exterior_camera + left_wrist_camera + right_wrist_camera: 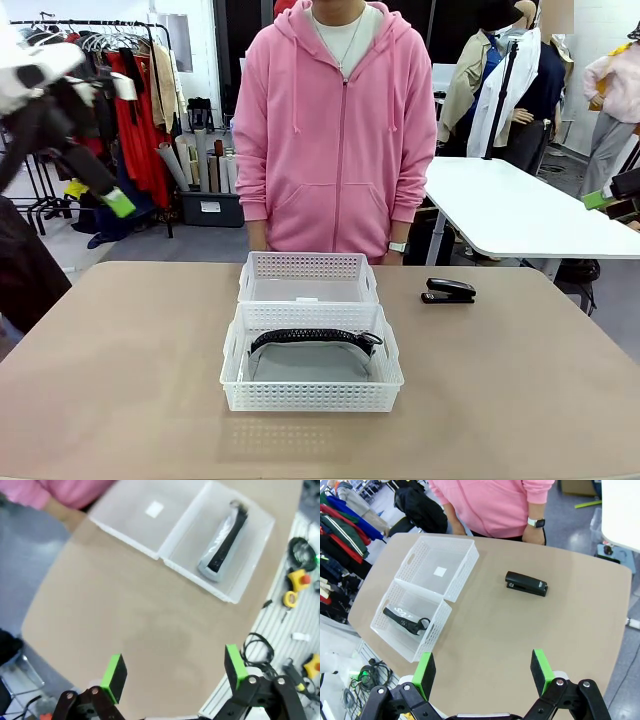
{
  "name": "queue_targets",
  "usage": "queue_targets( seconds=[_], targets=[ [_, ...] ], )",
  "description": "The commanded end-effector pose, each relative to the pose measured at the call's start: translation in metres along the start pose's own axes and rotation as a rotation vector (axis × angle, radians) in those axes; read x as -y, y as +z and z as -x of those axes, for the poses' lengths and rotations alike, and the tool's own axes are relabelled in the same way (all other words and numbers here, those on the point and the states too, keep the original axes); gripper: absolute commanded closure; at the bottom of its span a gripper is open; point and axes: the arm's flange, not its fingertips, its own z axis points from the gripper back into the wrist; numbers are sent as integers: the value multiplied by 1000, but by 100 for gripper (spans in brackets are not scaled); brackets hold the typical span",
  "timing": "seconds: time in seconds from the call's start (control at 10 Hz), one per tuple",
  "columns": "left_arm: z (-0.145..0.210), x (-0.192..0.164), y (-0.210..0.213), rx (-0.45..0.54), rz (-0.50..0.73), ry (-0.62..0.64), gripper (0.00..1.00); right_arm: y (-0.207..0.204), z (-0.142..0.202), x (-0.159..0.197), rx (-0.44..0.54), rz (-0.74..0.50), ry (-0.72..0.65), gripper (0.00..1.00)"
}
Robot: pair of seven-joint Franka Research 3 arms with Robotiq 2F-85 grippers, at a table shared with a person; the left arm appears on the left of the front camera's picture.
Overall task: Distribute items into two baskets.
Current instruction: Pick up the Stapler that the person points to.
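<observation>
Near basket (312, 397) with pouch (310, 362), stapler (449, 290) apart

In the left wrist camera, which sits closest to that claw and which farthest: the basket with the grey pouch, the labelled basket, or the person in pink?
1. The basket holding the grey pouch: nearest the left claw, upper right.
2. The labelled basket: next, just beyond it.
3. The person: farthest, top left corner.

Baskets (310, 398) — white perforated plastic; stapler (449, 290) glossy black; table (520, 400) matt tan.
</observation>
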Motion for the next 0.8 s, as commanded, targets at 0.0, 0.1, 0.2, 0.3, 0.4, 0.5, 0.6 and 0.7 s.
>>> queue_targets(
  seconds=[0.0,0.1,0.2,0.3,0.4,0.5,0.6,0.7],
  targets=[
    [38,1,15,98,5,21,0,0,-1,-1,7,-7,5,0],
    [52,-5,22,112,13,30,0,0,-1,-1,7,-7,5,0],
    [63,-10,28,143,28,20,0,0,-1,-1,7,-7,5,0],
    [77,-14,33,166,38,26,0,0,-1,-1,7,-7,5,0],
    [89,-19,37,193,34,54,0,0,-1,-1,7,-7,5,0],
    [101,-25,36,219,27,103,0,0,-1,-1,7,-7,5,0],
    [107,-25,38,264,28,105,0,0,-1,-1,7,-7,5,0],
    [110,-27,41,296,10,125,0,0,-1,-1,7,-7,5,0]
  ],
)
